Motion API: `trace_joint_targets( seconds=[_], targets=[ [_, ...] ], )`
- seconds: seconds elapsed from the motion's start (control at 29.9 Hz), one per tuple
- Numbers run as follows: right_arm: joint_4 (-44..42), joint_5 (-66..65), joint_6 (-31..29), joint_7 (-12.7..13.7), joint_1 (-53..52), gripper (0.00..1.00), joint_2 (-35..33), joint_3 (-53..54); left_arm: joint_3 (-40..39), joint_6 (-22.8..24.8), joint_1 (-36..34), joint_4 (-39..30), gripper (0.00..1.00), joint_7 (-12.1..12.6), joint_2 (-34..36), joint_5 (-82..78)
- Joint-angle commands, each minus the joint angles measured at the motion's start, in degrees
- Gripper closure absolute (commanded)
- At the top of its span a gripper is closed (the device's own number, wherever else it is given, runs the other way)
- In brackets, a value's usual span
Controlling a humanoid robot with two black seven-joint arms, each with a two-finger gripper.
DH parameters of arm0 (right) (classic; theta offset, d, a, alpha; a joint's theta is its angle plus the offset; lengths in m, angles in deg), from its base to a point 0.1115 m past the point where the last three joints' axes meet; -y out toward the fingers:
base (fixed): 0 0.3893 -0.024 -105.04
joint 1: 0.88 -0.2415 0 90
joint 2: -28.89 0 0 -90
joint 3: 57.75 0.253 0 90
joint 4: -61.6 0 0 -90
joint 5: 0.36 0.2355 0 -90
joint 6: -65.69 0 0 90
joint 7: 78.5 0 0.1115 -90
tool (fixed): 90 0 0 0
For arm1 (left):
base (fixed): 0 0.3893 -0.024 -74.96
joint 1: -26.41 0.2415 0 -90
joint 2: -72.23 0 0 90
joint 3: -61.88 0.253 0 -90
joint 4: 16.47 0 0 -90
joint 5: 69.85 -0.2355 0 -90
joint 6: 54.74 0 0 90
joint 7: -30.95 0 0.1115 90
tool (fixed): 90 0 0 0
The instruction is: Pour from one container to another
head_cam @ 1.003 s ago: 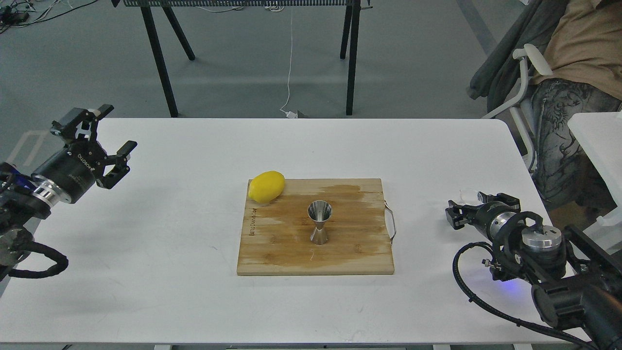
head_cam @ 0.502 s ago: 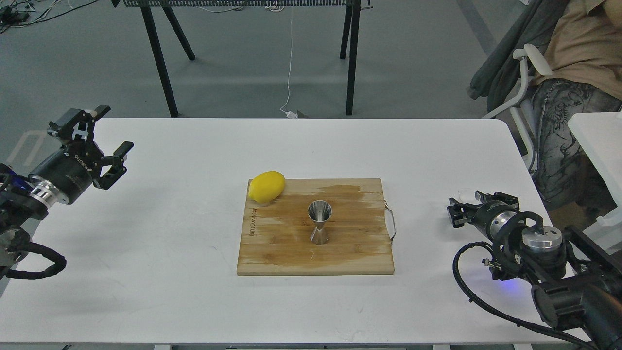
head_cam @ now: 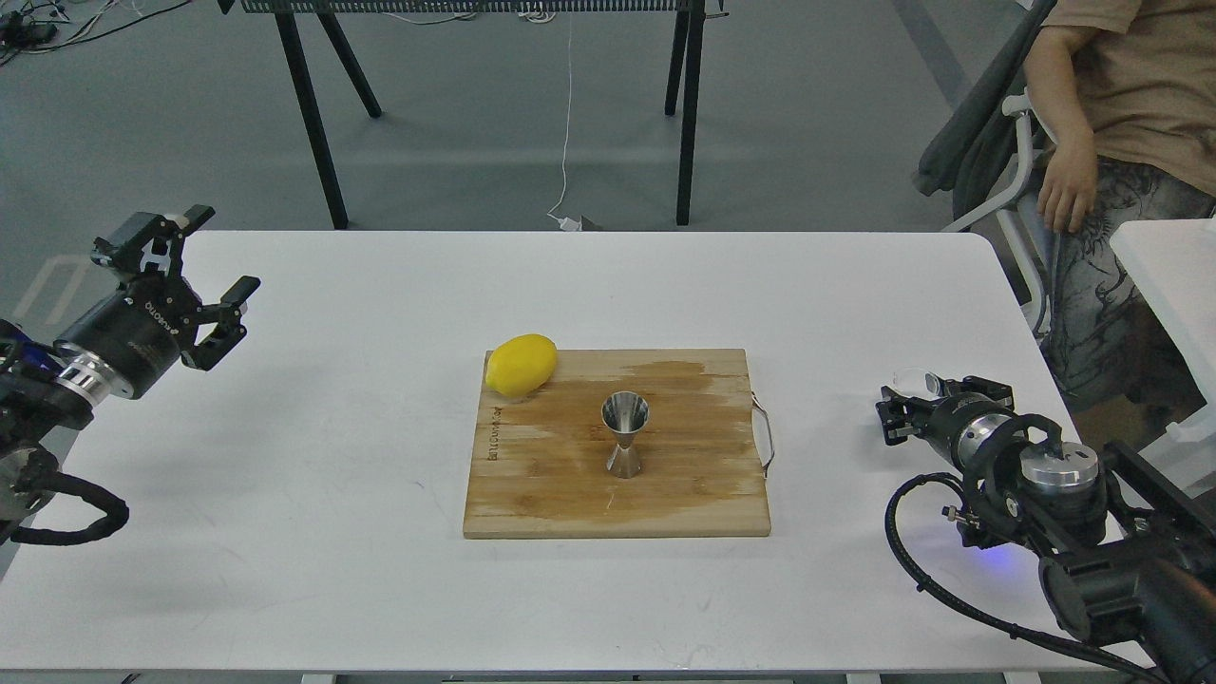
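On the wooden cutting board (head_cam: 617, 446) the shiny steel hourglass jigger (head_cam: 625, 435) stands upright, ready to receive. Right of the board, the right pincer (head_cam: 902, 410) seems clenched around the small clear glass cup (head_cam: 914, 382); left pincer (head_cam: 190, 275) hangs released.

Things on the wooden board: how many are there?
2. The lemon lies at the cutting board's far-left corner, overhanging the edge; the jigger stands upright near the middle.
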Motion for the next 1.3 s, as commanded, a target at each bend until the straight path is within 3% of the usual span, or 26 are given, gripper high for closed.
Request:
trace_joint_targets(
  seconds=[0.0,0.33,0.57,0.97,1.27],
  targets=[
    [0.0,-0.1,-0.7,-0.1,0.2,0.48,0.0,0.0,0.1,0.0,0.0,0.0,0.08,0.0,0.0,-0.1],
    [1.8,-0.7,-3.1,-0.4,0.0,0.49,-0.1,0.0,0.1,0.0,0.0,0.1,0.08,0.0,0.0,-0.1],
    [9.8,-5.1,-6.7,-1.3,0.0,0.49,-0.7,0.2,0.1,0.0,0.0,0.1,0.08,0.0,-0.1,-0.1],
    [22.3,-19.8,-19.0,-1.2,1.9,0.50,-0.2,-0.6,0.1,0.0,0.0,0.1,0.08,0.0,-0.1,0.0],
    [23.7,-31.5,-24.6,-1.4,1.9,0.51,-0.2,-6.5,0.1,0.0,0.0,0.1,0.08,0.0,-0.1,-0.1]
  ],
)
